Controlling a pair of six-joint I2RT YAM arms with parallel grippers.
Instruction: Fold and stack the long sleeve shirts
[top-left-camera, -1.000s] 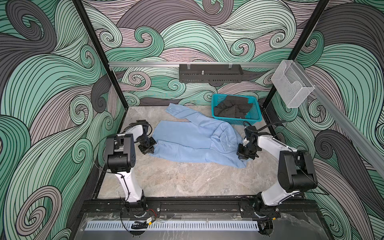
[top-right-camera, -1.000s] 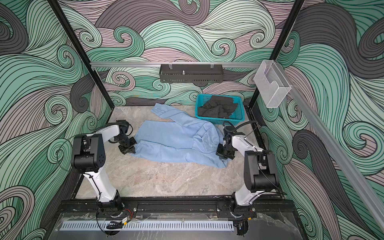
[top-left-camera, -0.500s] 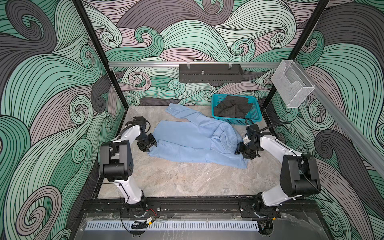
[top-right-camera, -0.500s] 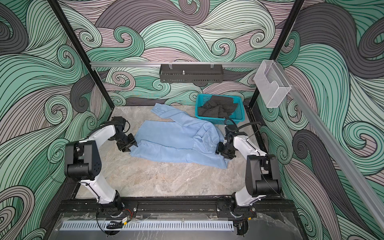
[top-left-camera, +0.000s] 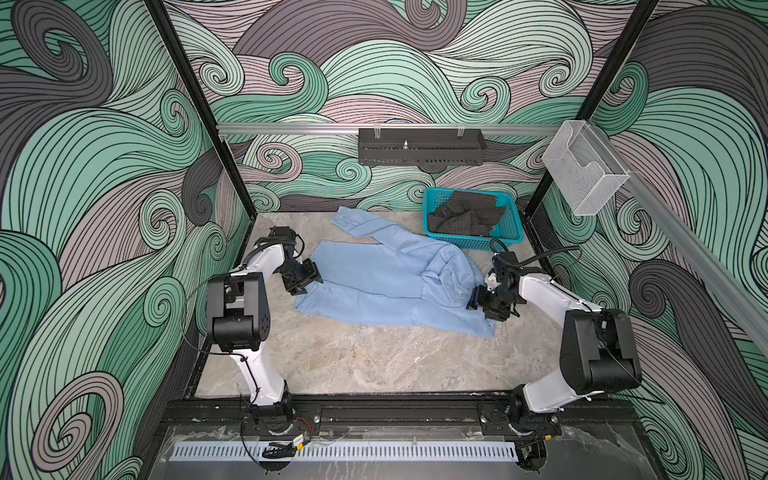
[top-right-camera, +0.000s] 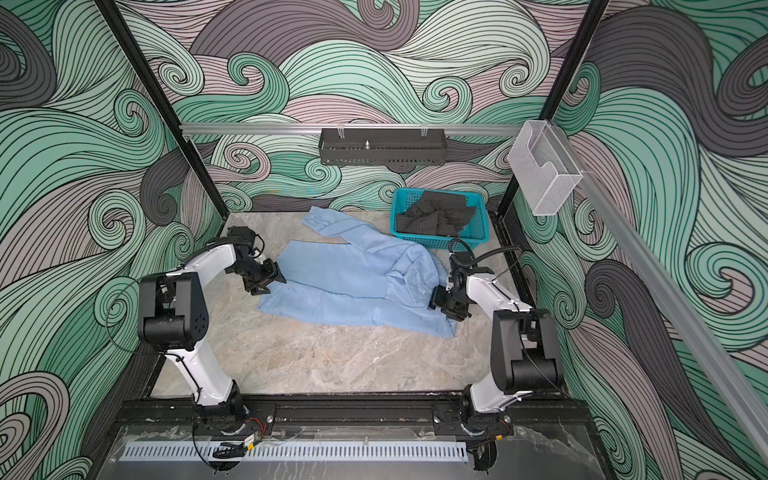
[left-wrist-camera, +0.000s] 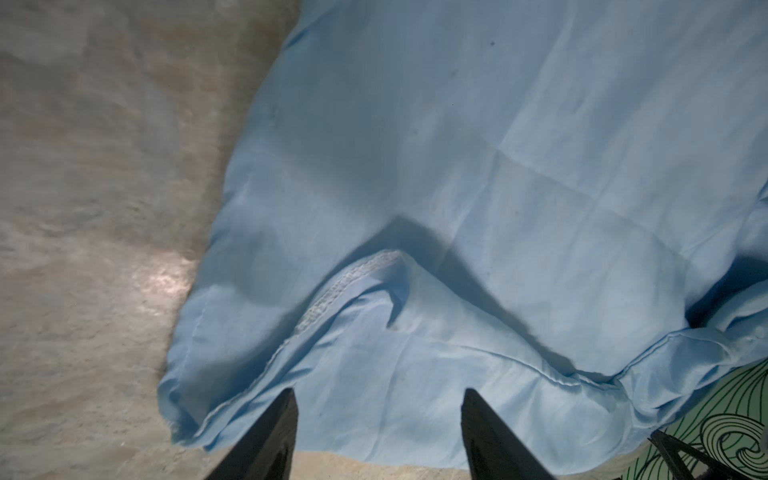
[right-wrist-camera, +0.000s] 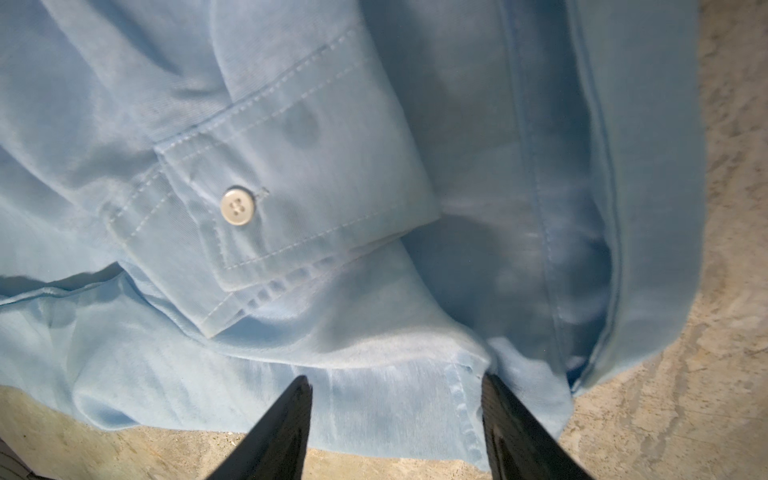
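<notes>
A light blue long sleeve shirt (top-left-camera: 382, 282) (top-right-camera: 345, 286) lies spread on the marble table, with one sleeve trailing toward the back wall. At its left edge, my left gripper (top-left-camera: 309, 282) (left-wrist-camera: 378, 392) is open, and the hem (left-wrist-camera: 332, 291) lies loose under and ahead of the spread fingers. My right gripper (top-left-camera: 476, 301) (right-wrist-camera: 397, 378) stands open at the shirt's right edge, with fabric flat beneath it and nothing pinched. A cuff with a white button (right-wrist-camera: 237, 205) lies just ahead of it.
A teal mesh basket (top-left-camera: 473, 242) (top-right-camera: 440, 239) holding dark cloth (top-left-camera: 465, 214) stands at the back right, close behind the right arm. On the back wall hangs a black rack (top-left-camera: 419, 145), and a clear holder (top-left-camera: 584, 178) sits on the right rail. Bare marble (top-left-camera: 374, 361) stretches toward the front.
Both grippers went from shut to open and let go of the shirt's edges. The shirt has settled flat on the table, and both arms have shifted a little.
</notes>
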